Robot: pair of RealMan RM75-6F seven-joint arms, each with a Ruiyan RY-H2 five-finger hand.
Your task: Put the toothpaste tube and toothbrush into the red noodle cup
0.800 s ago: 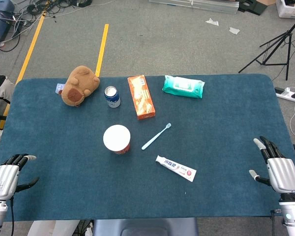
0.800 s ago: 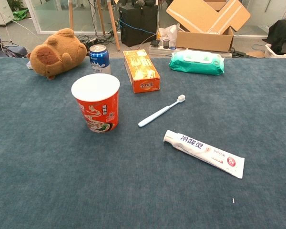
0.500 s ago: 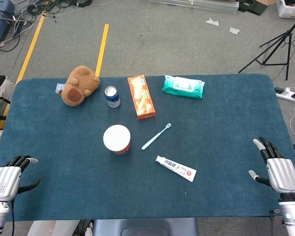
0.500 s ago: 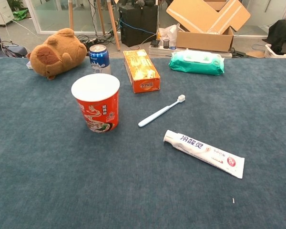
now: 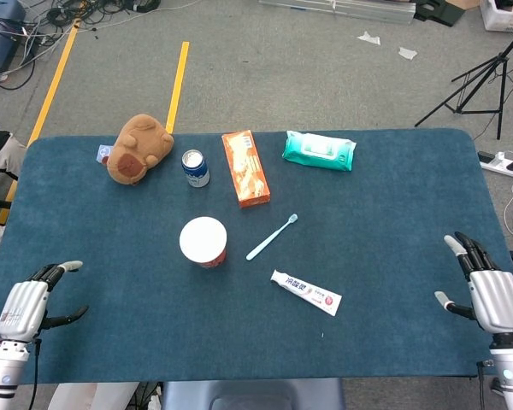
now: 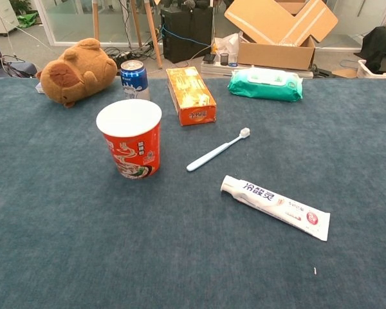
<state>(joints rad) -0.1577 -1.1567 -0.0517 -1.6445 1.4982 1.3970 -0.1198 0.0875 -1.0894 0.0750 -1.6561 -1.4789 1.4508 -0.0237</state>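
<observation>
The red noodle cup [image 5: 203, 242] [image 6: 130, 138] stands upright near the table's middle, its mouth white. A light blue toothbrush [image 5: 271, 237] [image 6: 217, 150] lies slantwise just right of it. Nearer the front lies a white toothpaste tube [image 5: 306, 292] [image 6: 276, 206], cap toward the cup. My left hand [image 5: 30, 302] hovers at the front left corner, fingers apart and empty. At the front right edge my right hand [image 5: 488, 290] is likewise spread and holds nothing. Both hands are far from the objects and appear only in the head view.
Along the back stand a brown plush toy [image 5: 137, 148] [image 6: 76, 69], a blue can [image 5: 195, 167] [image 6: 134, 78], an orange box [image 5: 245, 167] [image 6: 190, 94] and a green wipes pack [image 5: 319, 150] [image 6: 266, 84]. The blue table [image 5: 385, 222] ends just behind them.
My left hand has shifted slightly right and inward over the table's corner, its fingers spreading a little. The right hand barely moved. The objects have not moved.
</observation>
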